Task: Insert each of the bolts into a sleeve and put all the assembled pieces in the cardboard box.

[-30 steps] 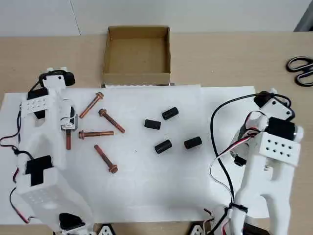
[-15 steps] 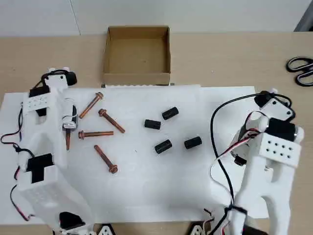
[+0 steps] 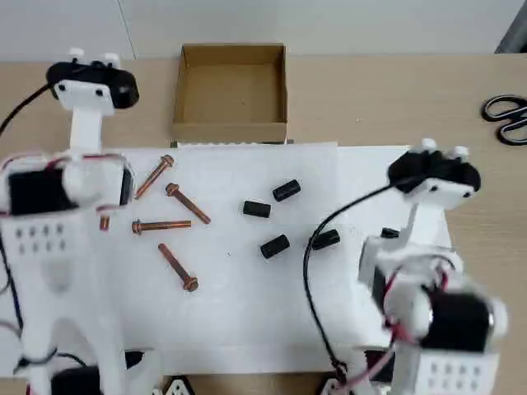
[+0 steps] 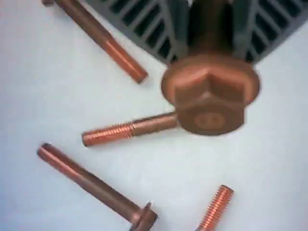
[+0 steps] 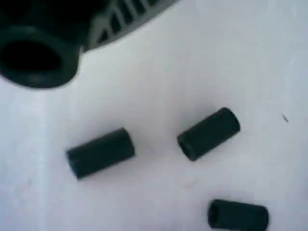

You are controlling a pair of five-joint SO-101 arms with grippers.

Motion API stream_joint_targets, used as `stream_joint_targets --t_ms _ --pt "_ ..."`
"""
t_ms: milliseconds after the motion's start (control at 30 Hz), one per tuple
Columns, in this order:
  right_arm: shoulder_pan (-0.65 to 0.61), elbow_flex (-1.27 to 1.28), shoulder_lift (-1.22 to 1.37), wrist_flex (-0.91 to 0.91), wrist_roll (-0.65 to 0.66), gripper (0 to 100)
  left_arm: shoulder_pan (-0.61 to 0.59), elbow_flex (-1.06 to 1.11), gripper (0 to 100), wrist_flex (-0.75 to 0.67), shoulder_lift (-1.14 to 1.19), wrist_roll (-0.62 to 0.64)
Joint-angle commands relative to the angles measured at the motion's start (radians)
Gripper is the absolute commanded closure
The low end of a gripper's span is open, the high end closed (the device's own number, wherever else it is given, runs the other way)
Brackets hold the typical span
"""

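Left gripper is clamped on a copper bolt, head facing the camera. Right gripper is clamped on a black sleeve, bore showing. To join them well, line shank and bore on one axis before pushing. On the white sheet, four loose bolts lie at nine o'clock of four loose sleeves. The cardboard box sits beyond at twelve o'clock.

Scissors: we see a black-handled pair lying flat at the right edge of the high view, off the sheet.
White sheet: we see it spread flat across the tabletop.
Table: we see light wood.
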Motion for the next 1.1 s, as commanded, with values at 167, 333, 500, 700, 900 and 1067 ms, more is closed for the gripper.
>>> stream_joint_targets --t_ms 167,333,500,700,900,1067 --pt "-0.041 -0.044 -0.177 0.001 0.06 99.5 0.015 0.07 99 0.023 -0.338 -0.031" --pt "-0.202 0.086 -0.321 -0.041 0.038 99.2 0.063 0.228 99 -0.083 -0.634 0.124" --pt "-0.341 0.284 -0.518 -0.173 0.041 99.5 0.072 0.51 99 -0.292 -0.947 0.324" --pt "-0.424 0.514 -0.653 -0.325 0.084 99.5 0.133 0.809 99 -0.488 -1.25 0.514" --pt "-0.585 0.723 -0.723 -0.501 0.141 99.5 0.321 1.015 99 -0.637 -1.396 0.672" --pt "-0.725 0.812 -0.727 -0.579 0.141 99.5 0.39 1.059 99 -0.709 -1.366 0.744"
